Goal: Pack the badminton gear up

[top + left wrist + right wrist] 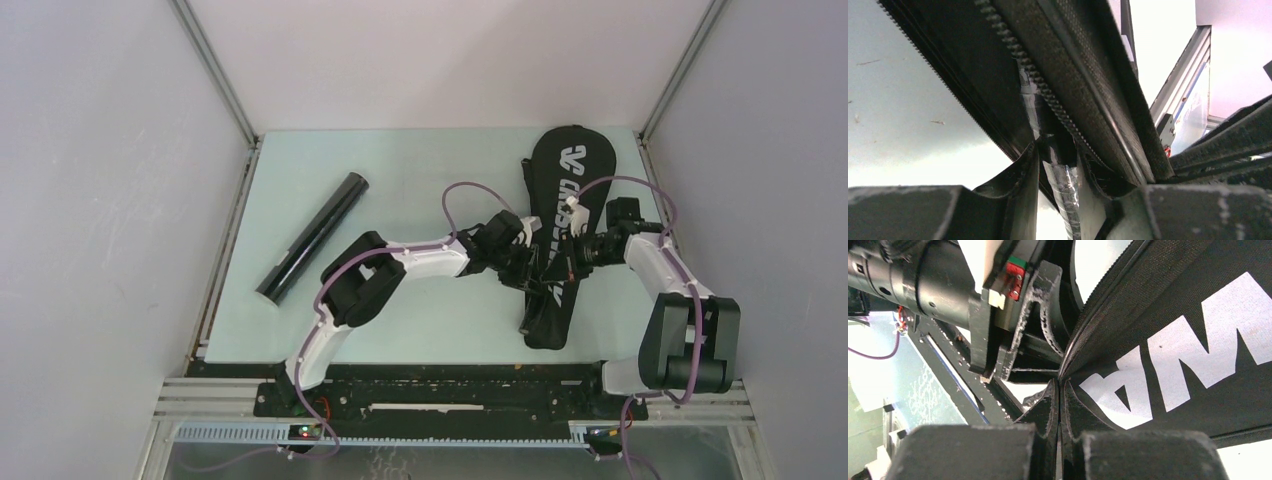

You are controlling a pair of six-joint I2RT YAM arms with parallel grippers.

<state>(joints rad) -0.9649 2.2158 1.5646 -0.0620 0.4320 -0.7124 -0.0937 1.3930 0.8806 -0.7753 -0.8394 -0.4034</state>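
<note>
The bag (570, 170) lies along the right edge of the surface (420, 170), its head toward the far right corner. The tube (315, 235) rests slanted near the left edge. The left fingers (522, 262) sit partly closed around a wrapped handle (1065, 185), probably a racket's, between the open zipper (1048, 95) edges. The right fingers (1060, 407) are pressed together, pinching the bag's edge beside the lettering. To do this step well, hold that flap taut and slide the handle straight along the seam, clear of the teeth. The tube's contents are hidden, and no shuttlecocks are in view.
</note>
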